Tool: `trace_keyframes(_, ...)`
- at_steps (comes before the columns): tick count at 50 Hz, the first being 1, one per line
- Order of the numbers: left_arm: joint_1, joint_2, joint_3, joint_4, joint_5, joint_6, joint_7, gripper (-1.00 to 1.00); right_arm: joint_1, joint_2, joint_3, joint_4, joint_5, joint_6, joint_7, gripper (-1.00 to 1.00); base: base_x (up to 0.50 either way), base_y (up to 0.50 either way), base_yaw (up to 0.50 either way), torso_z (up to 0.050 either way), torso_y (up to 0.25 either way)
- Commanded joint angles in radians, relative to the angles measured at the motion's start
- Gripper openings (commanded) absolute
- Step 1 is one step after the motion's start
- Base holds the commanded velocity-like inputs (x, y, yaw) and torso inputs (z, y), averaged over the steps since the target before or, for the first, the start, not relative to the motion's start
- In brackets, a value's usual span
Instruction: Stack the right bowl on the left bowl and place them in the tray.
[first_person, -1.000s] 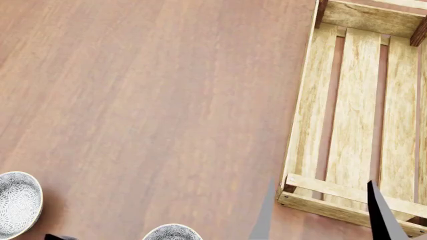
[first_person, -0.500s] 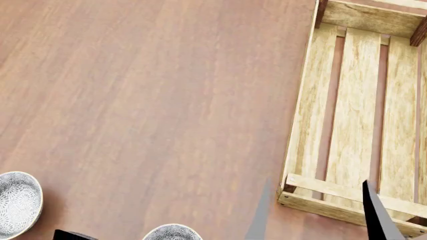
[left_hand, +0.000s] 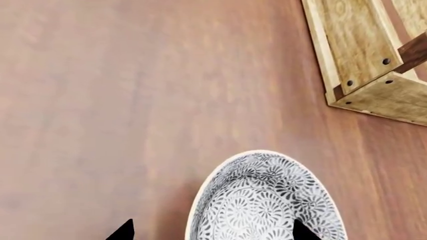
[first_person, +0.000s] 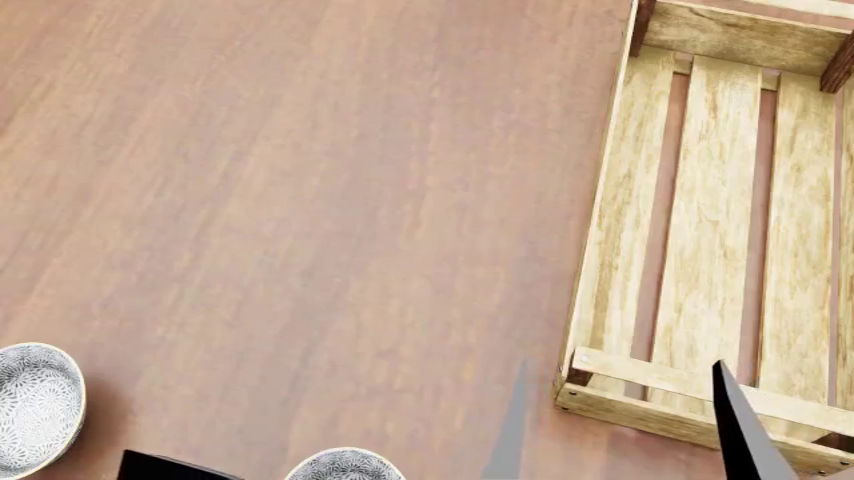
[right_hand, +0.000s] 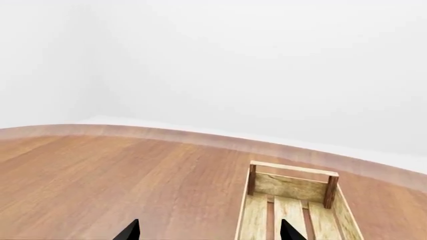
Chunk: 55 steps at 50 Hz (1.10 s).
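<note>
Between the left gripper's (left_hand: 208, 231) spread fingers sits the right bowl (left_hand: 267, 200), ungrasped; next, close on its rim. The right gripper (right_hand: 208, 231), spread, faces the tray (right_hand: 295, 210).

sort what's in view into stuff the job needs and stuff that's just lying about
Needed for the job:
- right bowl, at the head view's bottom edge
- left bowl, apart from it on the table
- tray, nothing in it
- left gripper, fingertips astride one patterned bowl's rim
- right gripper, open, pointing toward the tray

Just lying about:
- nothing; only the bare wooden table
</note>
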Motion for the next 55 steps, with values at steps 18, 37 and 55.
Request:
trace_keyframes(18,-0.015,0.022,0.023,-0.060,0.028,0.015,0.026,-1.00,0.018,0.011,-0.027,0.010,0.005,-0.006,0.012,1.00,0.00,0.00,0.00,0.000,0.000)
trace_keyframes(37,-0.009,0.024,0.014,-0.068,0.022,0.030,0.027,-1.00,0.024,0.017,-0.037,0.011,0.011,-0.006,0.020,1.00,0.00,0.00,0.00,0.000,0.000)
trace_keyframes(55,-0.013,-0.021,-0.040,0.115,-0.060,-0.014,-0.098,-1.00,0.034,0.021,-0.051,0.010,0.012,-0.003,0.030,1.00,0.00,0.00,0.00,0.000,0.000)
